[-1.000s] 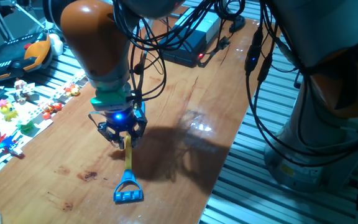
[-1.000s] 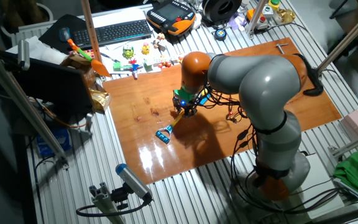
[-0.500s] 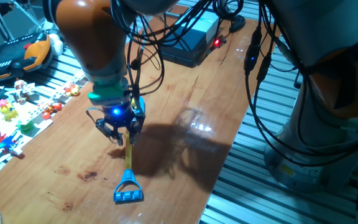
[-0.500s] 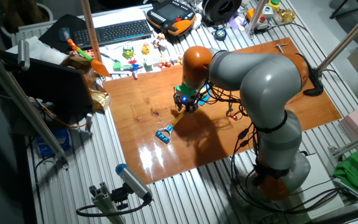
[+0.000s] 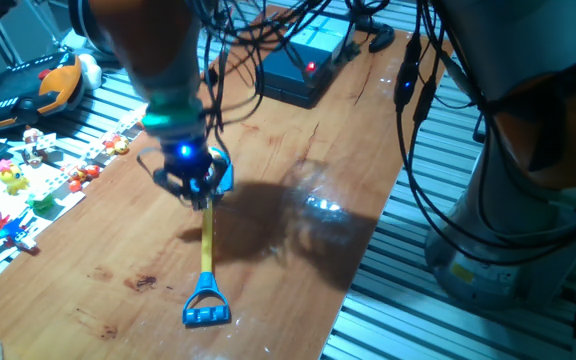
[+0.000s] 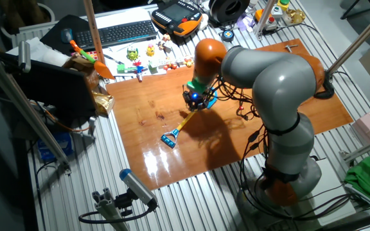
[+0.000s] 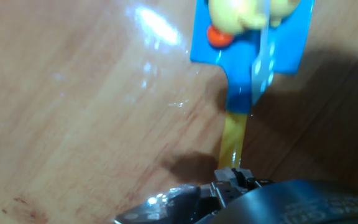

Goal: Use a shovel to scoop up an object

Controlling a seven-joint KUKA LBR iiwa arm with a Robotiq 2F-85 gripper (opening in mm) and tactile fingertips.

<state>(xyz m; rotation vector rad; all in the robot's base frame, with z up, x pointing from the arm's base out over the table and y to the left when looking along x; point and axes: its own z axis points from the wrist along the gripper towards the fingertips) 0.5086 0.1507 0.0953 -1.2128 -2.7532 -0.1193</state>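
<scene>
The gripper (image 5: pixel 196 187) is closing above the shovel (image 5: pixel 207 262) shaft and has shifted up the table (image 5: pixel 298 170); the object (image 7: pixel 244 14) sits on the blue blade

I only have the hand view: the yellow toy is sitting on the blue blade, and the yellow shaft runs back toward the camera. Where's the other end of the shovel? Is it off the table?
Observer: No. In one fixed view the shovel slants, and its blue loop end looks to be resting on the table.
Operator: Where along the shaft is the gripper?
Observer: At the top. The gripper hovers over the shaft right beside the blade, well above the loop end.
Operator: Is anything near the shovel that I could knock?
Observer: Nothing close. The small toys lie on a white sheet beyond the edge of the wood, well clear of the shovel.
</scene>
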